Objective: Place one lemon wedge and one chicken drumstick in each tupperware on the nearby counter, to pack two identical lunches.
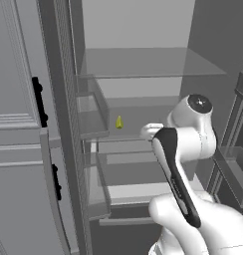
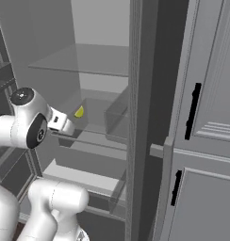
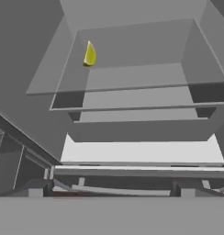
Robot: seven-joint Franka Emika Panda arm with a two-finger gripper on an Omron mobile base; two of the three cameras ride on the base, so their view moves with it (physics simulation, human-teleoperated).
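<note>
The gripper [image 1: 146, 131] reaches into the open fridge, spread wide and empty, well short of the lemon wedge [image 1: 119, 122] lying on a glass shelf [image 1: 143, 117] toward the back. I'd worry it clips that shelf's front edge going in, or nudges the wedge deeper. The door bins [image 1: 91, 122] crowd its left side.

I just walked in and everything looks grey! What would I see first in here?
The little yellow lemon wedge pops out, sitting alone on a clear glass shelf inside the open grey fridge. Next you would see the big white robot arm reaching into the fridge toward that shelf. Black handles stand out on the grey cabinet doors beside the fridge.
</note>
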